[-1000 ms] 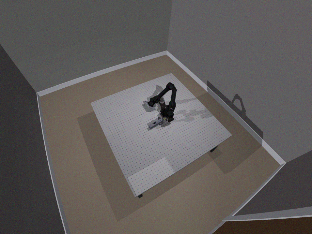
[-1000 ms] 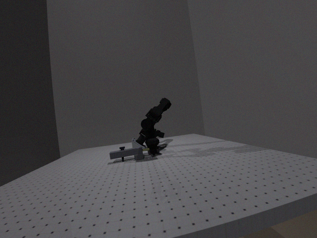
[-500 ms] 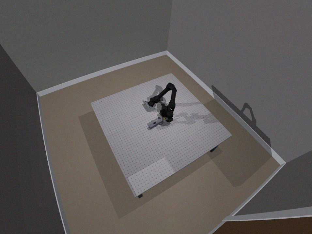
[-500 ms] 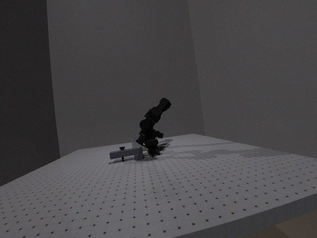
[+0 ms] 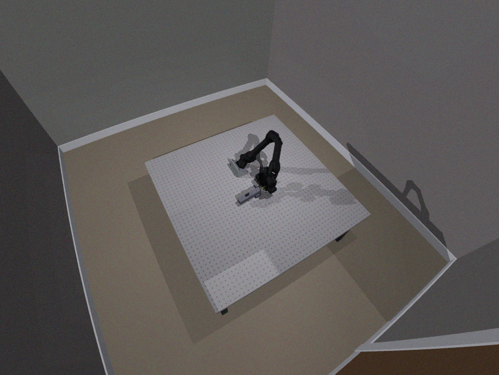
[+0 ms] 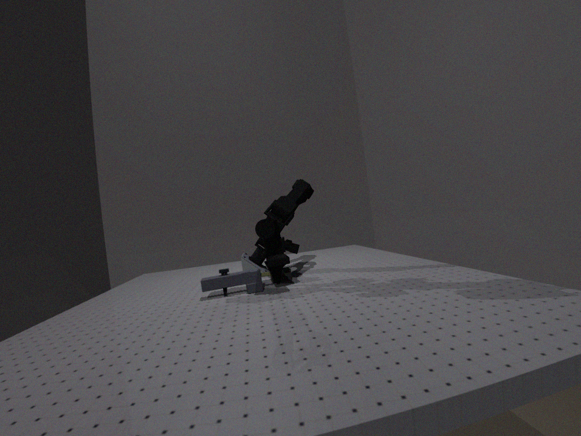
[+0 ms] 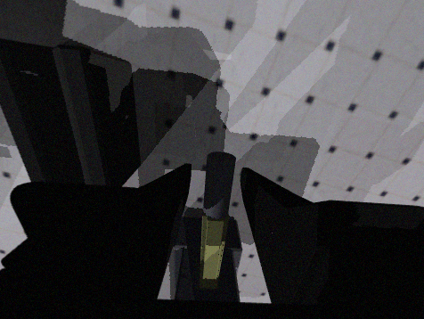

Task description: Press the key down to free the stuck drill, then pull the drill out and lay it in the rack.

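While the arm reaches down to the perforated white desk, the black fingers stand partly open, one on each side of a dark cylindrical rod, with visible gaps on both sides. At the rod's lower end in the wrist view lies a translucent yellow, straight-edged piece. Beside the gripper, a blue-gray block-shaped fixture carries a dark, T-shaped key, upright through its bar. No lettering is legible; which part is the drill cannot be told.
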{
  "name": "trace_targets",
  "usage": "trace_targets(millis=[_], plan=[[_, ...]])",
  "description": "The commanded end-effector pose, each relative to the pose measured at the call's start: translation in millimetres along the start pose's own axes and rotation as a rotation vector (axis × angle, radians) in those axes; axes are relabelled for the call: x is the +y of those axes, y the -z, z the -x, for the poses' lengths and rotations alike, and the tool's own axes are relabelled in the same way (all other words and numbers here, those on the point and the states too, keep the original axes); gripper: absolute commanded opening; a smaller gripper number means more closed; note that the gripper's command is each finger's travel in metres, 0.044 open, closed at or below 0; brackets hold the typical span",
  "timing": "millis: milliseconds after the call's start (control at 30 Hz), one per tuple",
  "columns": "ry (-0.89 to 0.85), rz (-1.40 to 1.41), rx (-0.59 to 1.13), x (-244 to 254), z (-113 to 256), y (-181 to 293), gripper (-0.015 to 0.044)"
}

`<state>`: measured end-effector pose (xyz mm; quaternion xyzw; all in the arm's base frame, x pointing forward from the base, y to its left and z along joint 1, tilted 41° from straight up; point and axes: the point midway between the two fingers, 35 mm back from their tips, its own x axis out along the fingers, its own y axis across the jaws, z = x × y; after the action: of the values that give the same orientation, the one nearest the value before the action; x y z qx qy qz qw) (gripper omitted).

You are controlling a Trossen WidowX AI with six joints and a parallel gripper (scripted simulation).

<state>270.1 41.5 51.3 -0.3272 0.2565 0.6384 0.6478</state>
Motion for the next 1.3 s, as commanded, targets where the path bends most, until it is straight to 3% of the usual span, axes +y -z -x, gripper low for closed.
trace_targets(millis=[0,67,167,1267], plan=[[0.0,0.0,0.0,0.0,0.2,-0.3,0.0072],[0.0,0.0,0.0,0.0,0.2,-0.3,0.002],[0.0,0.0,0.0,0.0,0.2,-0.3,0.0],[-0.002,0.0,0.002,1.4,4.2,0.1,0.0]])
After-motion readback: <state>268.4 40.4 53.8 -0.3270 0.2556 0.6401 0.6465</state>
